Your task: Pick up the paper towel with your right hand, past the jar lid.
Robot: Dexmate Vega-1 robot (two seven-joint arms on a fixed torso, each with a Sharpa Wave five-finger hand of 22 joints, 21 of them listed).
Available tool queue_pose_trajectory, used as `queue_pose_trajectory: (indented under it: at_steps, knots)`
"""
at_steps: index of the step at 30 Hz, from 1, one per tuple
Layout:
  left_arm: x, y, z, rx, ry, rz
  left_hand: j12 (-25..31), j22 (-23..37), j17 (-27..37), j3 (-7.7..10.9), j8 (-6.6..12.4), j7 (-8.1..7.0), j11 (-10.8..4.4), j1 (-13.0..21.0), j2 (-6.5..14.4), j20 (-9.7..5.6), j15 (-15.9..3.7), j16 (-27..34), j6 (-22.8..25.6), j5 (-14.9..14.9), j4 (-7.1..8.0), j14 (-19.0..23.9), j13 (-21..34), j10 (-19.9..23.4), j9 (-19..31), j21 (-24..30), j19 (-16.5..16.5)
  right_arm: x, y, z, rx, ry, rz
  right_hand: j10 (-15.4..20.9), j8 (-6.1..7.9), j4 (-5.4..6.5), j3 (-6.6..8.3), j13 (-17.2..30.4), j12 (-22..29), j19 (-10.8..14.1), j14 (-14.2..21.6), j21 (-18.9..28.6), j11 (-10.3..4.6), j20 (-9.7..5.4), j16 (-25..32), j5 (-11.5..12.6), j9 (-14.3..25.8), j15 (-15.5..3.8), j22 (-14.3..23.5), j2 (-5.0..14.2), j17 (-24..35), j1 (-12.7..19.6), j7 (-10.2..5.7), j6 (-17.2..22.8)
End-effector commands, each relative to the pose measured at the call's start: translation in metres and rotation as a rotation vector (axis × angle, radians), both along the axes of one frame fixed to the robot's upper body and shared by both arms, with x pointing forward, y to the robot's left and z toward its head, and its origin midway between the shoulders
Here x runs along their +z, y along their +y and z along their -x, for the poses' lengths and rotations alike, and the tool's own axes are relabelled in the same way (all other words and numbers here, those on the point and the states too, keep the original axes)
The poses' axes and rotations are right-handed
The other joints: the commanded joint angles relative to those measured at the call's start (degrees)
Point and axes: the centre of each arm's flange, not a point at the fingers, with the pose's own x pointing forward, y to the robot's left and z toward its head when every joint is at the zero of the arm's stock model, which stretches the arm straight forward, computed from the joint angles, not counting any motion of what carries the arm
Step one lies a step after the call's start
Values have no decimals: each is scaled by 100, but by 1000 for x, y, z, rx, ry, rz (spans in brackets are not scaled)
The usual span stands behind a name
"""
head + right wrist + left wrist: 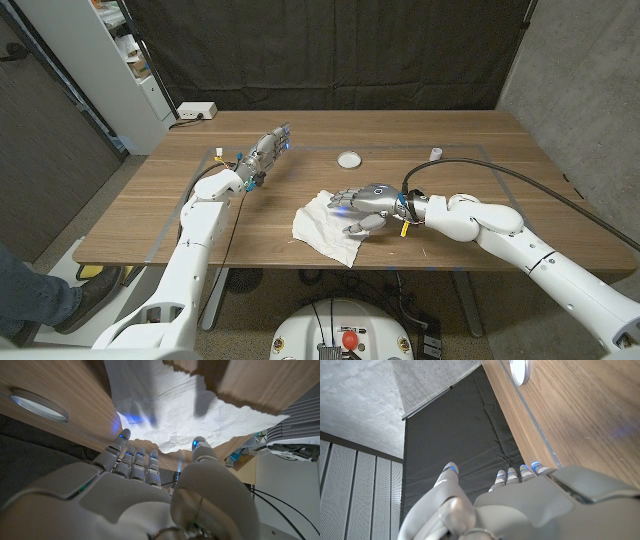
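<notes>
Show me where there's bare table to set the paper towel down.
Bare wood lies right of the jar lid, toward the small white cap, and between the left robot hand and the paper towel. It is crowded at the towel, where the right robot hand is.

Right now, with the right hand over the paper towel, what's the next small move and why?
Probably lower the right hand a little and close its fingers on the paper towel. The hand sits over the towel's right edge with fingers apart, and the right wrist view shows the fingertips just short of the crumpled sheet, gripping nothing yet. The jar lid lies clear, farther back.
</notes>
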Motion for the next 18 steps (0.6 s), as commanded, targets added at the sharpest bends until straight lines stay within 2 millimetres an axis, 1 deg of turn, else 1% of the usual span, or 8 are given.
queue_pose_trajectory:
  at_steps: [1, 3, 5, 18]
  knots:
    - [-1, -1, 0, 2, -5, 8, 3, 16, 26, 10, 11, -16, -40, 1, 50, 43, 5, -14, 6, -6, -29, -332, 12, -150, 19, 6, -753, -1, -2, -4, -22, -1, 51, 68, -11, -35, 16, 33, 34, -18, 39, -3, -51, 33, 17, -5, 5, -5, 18, 16, 18, 63, -88, -1]
    - [0, -2, 0, 2, -5, 9, 3, 17, 26, 9, 12, -15, -52, 0, 50, 49, 7, -14, 9, -6, -30, -332, 12, -153, 19, 3, -762, -1, -2, -5, -28, 1, 58, 87, -13, -35, 16, 33, 40, -19, 32, -3, -91, 35, 14, -8, 5, 10, 18, 16, 19, 64, -102, -3]
    - [0, -2, -1, -1, -5, 9, 2, 17, 26, 8, 11, -15, -51, -1, 51, 49, 5, -16, 9, -6, -31, -339, 12, -156, 19, 3, -766, -1, -2, -6, -34, 6, 65, 86, -14, -34, 16, 33, 39, -22, 24, -4, -99, 35, 11, -9, 5, 13, 18, 17, 19, 64, -106, -6]
    - [-1, -5, -9, -12, 0, 12, 5, 17, 26, 5, 12, -19, -46, -6, 54, 52, 5, -16, 12, -6, -37, -351, 14, -155, 19, -1, -792, -5, -5, -10, -71, 44, 103, 84, -17, -25, 13, 34, 32, -33, 24, -5, -101, 63, 13, -20, 6, 20, 19, 21, 25, 56, -92, -6]
